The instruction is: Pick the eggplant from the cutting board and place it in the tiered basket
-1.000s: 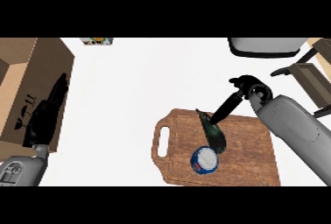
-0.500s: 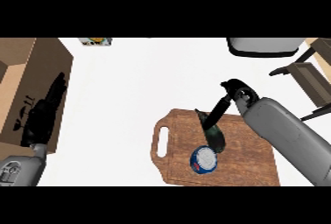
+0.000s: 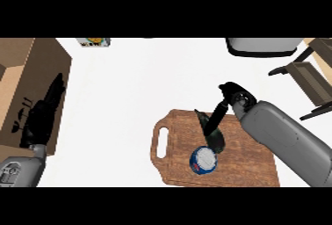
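The dark eggplant (image 3: pixel 213 133) lies on the brown cutting board (image 3: pixel 250 169), near its far edge, pointing away from me. My right hand (image 3: pixel 228 93) hangs over the board's far edge. Its straight fingers (image 3: pixel 218 116) slant down onto the eggplant's upper end, and I see no curl round it. The tiered basket (image 3: pixel 310 77), dark-framed with wooden shelves, stands at the right edge, apart from the hand. At the left edge my left hand (image 3: pixel 44 113) rests open, fingers up.
A blue and white round item (image 3: pixel 203 160) sits on the board just in front of the eggplant. A grey tub (image 3: pixel 262 46) stands at the back right. A brown box (image 3: pixel 18 72) fills the left side, and a small packet (image 3: pixel 92 42) lies at the back.
My right forearm has swung in from the right over the board, and its fingers have come down onto the eggplant. The eggplant and the left hand have not moved.
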### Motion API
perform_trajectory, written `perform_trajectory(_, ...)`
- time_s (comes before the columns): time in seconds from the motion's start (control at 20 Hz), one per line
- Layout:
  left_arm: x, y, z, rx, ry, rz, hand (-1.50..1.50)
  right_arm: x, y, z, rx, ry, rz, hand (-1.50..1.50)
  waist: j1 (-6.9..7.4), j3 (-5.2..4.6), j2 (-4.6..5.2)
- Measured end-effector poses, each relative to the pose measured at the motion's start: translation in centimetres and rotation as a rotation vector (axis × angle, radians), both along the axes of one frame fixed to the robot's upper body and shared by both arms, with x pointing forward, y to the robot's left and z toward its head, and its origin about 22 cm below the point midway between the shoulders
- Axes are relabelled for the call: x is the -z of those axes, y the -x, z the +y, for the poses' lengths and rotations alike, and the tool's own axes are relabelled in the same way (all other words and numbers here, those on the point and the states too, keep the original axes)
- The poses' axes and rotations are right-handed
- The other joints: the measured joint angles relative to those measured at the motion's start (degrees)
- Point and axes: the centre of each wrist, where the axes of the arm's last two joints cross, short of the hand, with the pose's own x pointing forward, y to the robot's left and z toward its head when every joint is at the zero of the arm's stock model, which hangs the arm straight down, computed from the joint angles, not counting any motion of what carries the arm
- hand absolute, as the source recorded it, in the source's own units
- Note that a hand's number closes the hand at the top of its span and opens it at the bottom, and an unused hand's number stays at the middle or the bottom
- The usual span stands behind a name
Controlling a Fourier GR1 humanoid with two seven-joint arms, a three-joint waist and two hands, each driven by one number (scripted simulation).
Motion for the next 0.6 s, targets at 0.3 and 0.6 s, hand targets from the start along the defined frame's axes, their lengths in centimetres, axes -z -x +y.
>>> perform_trajectory(0.3,-0.2,0.3,0.0,0.006,0.001,-0.005,0.00,1.6,0.0,0.6,0.008,0.005,0.036,-1.50,0.15,0.01,0.04)
perform_trajectory(0.6,-0.5,0.2,-0.4,0.010,0.001,-0.001,0.00,3.3,0.0,0.8,0.030,0.008,0.067,-1.50,0.17,0.02,0.09)
